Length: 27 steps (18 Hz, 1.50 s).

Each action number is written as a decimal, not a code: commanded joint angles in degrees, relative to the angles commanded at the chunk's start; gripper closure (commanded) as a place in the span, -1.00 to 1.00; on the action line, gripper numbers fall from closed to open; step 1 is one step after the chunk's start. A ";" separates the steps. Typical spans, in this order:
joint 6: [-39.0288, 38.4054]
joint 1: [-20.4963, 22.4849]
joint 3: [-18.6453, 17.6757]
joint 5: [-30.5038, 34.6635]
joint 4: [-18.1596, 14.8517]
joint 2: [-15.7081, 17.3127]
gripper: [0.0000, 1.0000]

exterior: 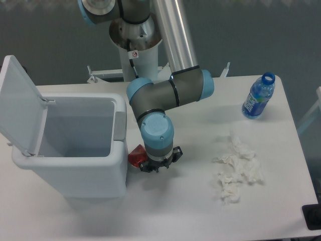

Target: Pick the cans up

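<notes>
The can (135, 155), red and crumpled, sticks out to the left from under my gripper (157, 166), close to the white bin's right wall. The gripper points straight down and its black fingers are partly closed beside the can. The blue wrist covers most of the can. The can looks tilted, with one end raised a little off the table.
A white bin (118, 131) with its lid swung open stands at the left, right beside the gripper. Crumpled white tissues (236, 167) lie to the right. A blue-labelled plastic bottle (259, 97) stands at the back right. A black object (312, 217) sits at the table's front right corner.
</notes>
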 joint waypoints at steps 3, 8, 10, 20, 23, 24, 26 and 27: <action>0.09 0.26 0.44 0.09 0.00 0.00 0.04; 4.99 2.46 3.60 0.26 0.00 1.14 -0.60; 10.35 2.55 6.49 1.57 -0.09 1.67 -0.94; 49.18 5.09 8.70 6.06 0.62 4.31 -1.00; 60.70 5.71 8.44 6.06 0.53 4.22 -1.00; 62.82 6.15 8.26 5.98 0.53 4.31 -1.00; 64.42 6.24 8.26 5.89 0.61 4.31 -1.00; 64.60 6.24 8.26 5.89 0.62 4.39 -1.00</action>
